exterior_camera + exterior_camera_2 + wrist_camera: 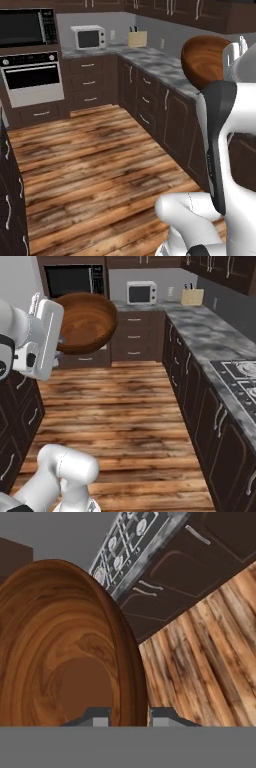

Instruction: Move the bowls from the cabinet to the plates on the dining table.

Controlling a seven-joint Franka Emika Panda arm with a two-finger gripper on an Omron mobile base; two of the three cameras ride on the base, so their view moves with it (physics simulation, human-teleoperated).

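Note:
The glossy reddish-brown wooden bowl (85, 318) hangs in the air, tilted on its side, with my gripper (130, 716) shut on its rim. In the hand view the bowl (60, 662) takes up the left half, and one dark fingertip stands on each side of the rim. In the left base view the bowl (205, 55) shows above the white arm, over the counter's edge. The green bowl, the plates and the dining table are out of view.
A stone counter (155, 60) over low brown cupboards runs along the right, with a gas hob (240, 378). At the back stand a white microwave (141, 292), a knife block (137, 38) and a wall oven (32, 80). Wooden floor (115, 406) lies open ahead. Wall cabinets (170, 7) line the top.

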